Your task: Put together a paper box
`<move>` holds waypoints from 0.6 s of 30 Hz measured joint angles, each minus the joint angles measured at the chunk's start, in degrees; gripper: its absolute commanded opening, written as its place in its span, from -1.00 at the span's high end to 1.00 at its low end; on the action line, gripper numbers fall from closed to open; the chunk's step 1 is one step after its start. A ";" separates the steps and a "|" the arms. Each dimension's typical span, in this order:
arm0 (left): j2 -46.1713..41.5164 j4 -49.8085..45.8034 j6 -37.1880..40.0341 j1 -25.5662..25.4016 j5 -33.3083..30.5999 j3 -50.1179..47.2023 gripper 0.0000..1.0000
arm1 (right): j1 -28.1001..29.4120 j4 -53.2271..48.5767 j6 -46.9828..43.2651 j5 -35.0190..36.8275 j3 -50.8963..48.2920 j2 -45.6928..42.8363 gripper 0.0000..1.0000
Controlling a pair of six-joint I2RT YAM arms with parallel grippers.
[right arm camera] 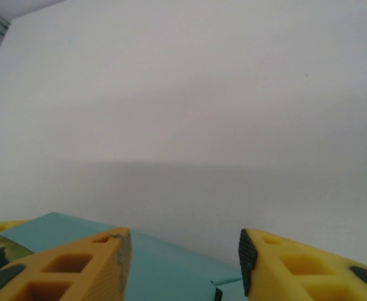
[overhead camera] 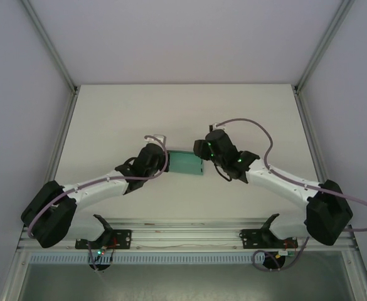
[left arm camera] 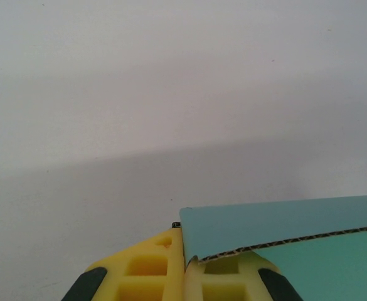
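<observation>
2 arms meet at mid-table (overhead camera: 170, 106), w/ the paper box (overhead camera: 187, 163) lying between their wrists. From the top cam it reads as a small teal-green rectangle, flat or low; can't tell which from that angle.

L gripper (left arm camera: 183, 248): yellow fingers (left arm camera: 145, 266) pressed together, no gap at the seam. The box's L edge runs straight down into that seam, so the jaws look clamped on the card. The card spreads out to the R of the seam over the R-hand finger. A raw cut edge (left arm camera: 296, 241) shows fluting, dark/light dashes, crossing the teal face at a slant. Lighter teal above that edge, greener teal below it.

R gripper (right arm camera: 183, 266): jaws wide apart, dark ribbed pads (right arm camera: 247, 263) facing in. Teal card lies under and between the 2 fingers, reaching off to the L of that view. Can't tell whether either finger touches it. A second pair of yellow fingertips (right arm camera: 1, 227) sits at the card's far L end.

Top cam: R wrist is at the box's R end, L wrist at its L end, both close in. Green LEDs (overhead camera: 238, 160) lit on the R arm. Lilac cables (overhead camera: 258, 128) loop along both arms. Bases are bolted to an alu rail (overhead camera: 183, 224) at the near edge. Walls (overhead camera: 20, 94) around the table are plain pale grey.
</observation>
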 measured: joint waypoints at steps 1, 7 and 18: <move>0.07 0.02 0.20 -0.11 -0.15 0.00 0.99 | -0.02 0.28 0.33 0.04 -0.31 0.52 0.14; 0.46 -0.74 1.01 -0.57 0.04 0.85 0.63 | 0.00 3.96 2.51 0.63 -4.44 1.84 0.28; -8.50 -13.03 4.35 -0.94 4.15 1.14 -0.99 | -0.24 12.74 4.92 -1.79 -9.73 1.95 0.38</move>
